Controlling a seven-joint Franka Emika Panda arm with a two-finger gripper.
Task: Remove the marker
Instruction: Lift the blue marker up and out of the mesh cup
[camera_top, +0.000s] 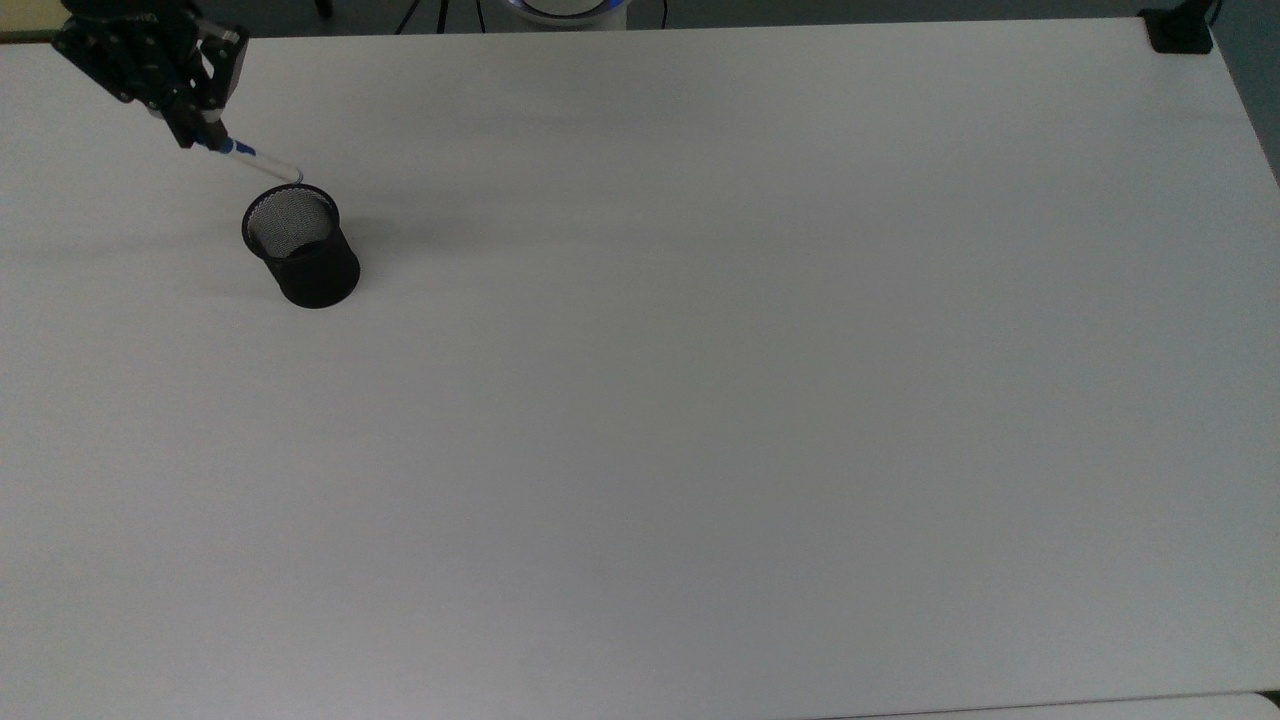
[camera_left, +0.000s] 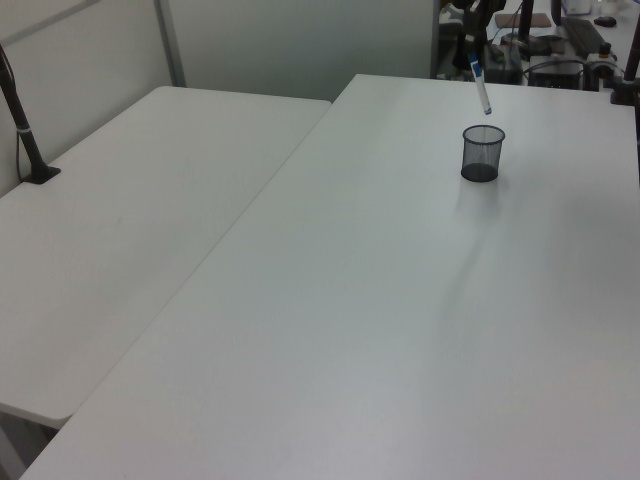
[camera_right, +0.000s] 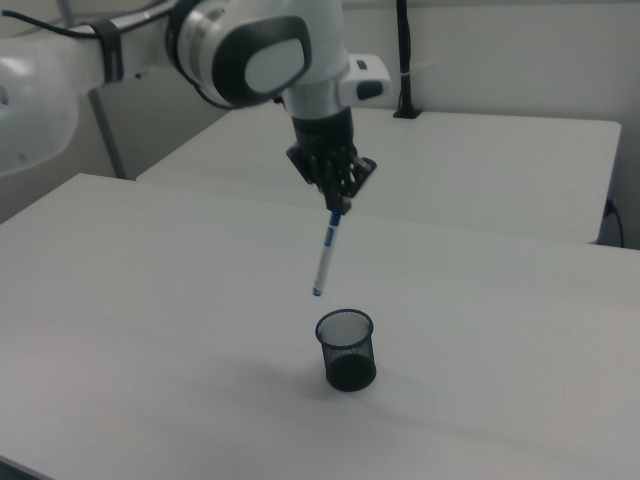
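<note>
**Marker hangs clear above the mesh cup, gripped at its blue end**

The gripper (camera_right: 337, 207) is closed on the blue cap end of the marker (camera_right: 325, 251), and the white barrel hangs down from the fingers with nothing else touching it. Taking the black mesh cup (camera_right: 346, 349) as the landmark: in the right view the marker's lower tip sits above the cup's rim and a little to the right view's left of it, with a clear gap of air between tip and rim. The left view agrees, with the marker (camera_left: 481, 86) floating above the cup (camera_left: 482, 153), apart from it.

The long axis runs nearly upright but tilted. In the top view the marker (camera_top: 252, 160) slants from the gripper (camera_top: 205, 138) toward the cup (camera_top: 300, 245), so the held end lies further from the cup than the free tip.

The cup stands upright on the white table (camera_top: 700, 400), and its inside looks empty. My judgement: the marker is out, and what remains is to carry it sideways away from the cup and set it down.
</note>
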